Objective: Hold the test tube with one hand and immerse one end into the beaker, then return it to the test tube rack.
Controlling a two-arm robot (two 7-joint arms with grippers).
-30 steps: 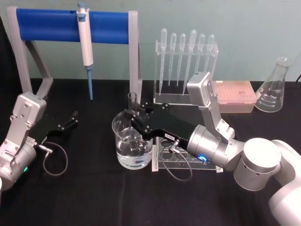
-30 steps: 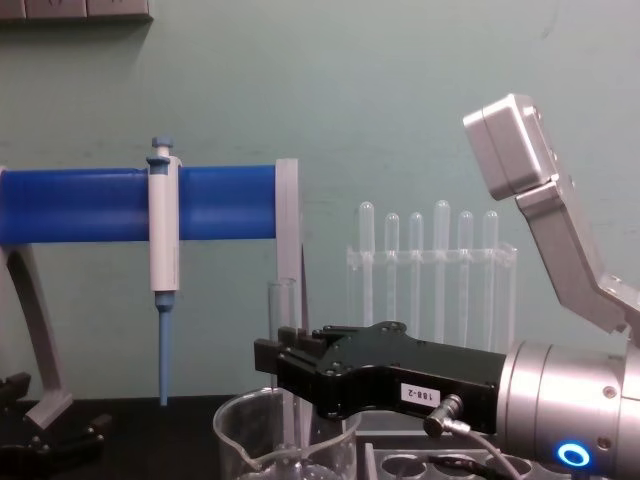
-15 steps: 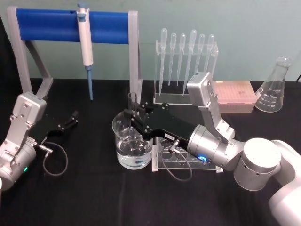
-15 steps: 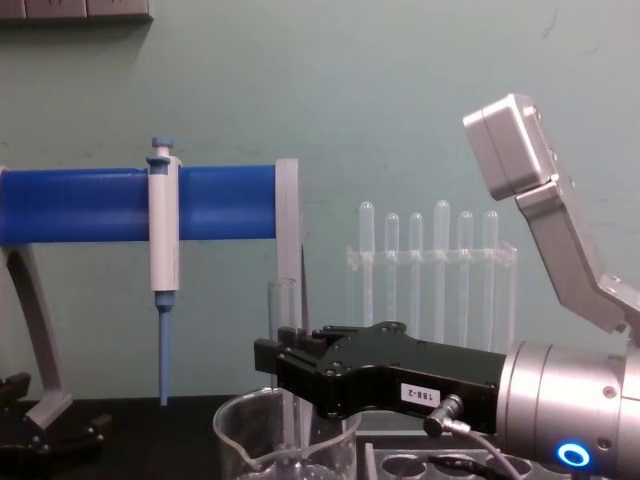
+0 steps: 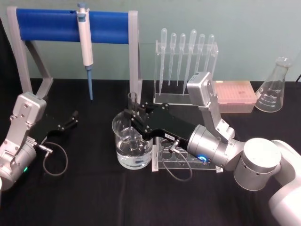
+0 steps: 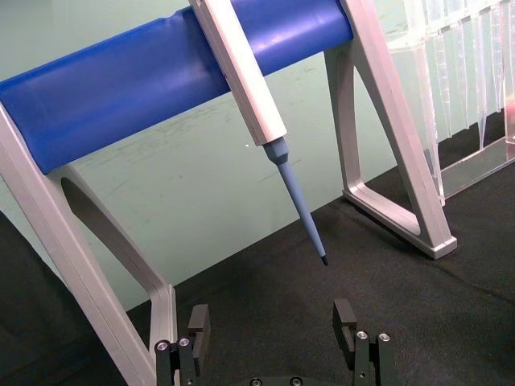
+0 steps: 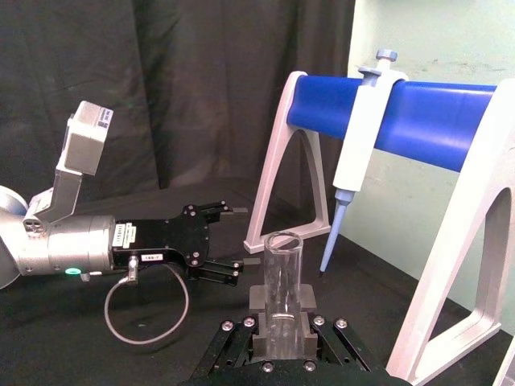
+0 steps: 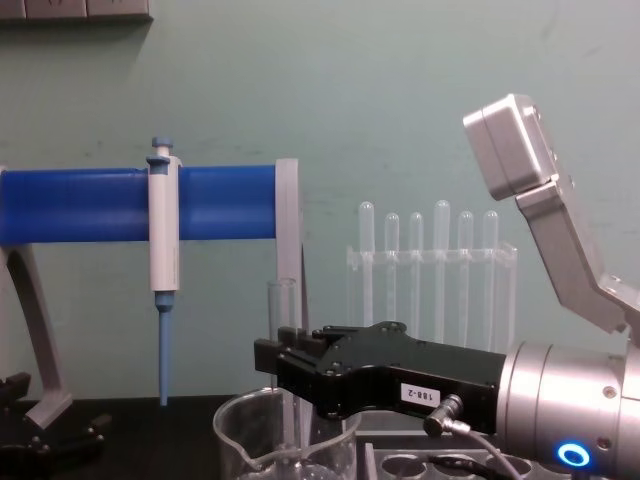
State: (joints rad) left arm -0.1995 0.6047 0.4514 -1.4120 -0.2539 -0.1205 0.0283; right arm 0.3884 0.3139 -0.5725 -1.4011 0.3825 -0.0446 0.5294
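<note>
Nothing has shifted — the right hand [image 5: 133,117] stays clamped on the upright test tube [image 5: 133,101], lower end inside the beaker [image 5: 123,155]; dip looks done, rack [image 5: 161,165] return remains. Left hand [image 5: 70,120] lies parked, jaws apart.

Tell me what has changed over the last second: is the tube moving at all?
Nothing has visibly changed. The right claw stays shut on the test tube, which is upright with its lower end down inside the beaker. The left claw stays open and parked off to the left.
</note>
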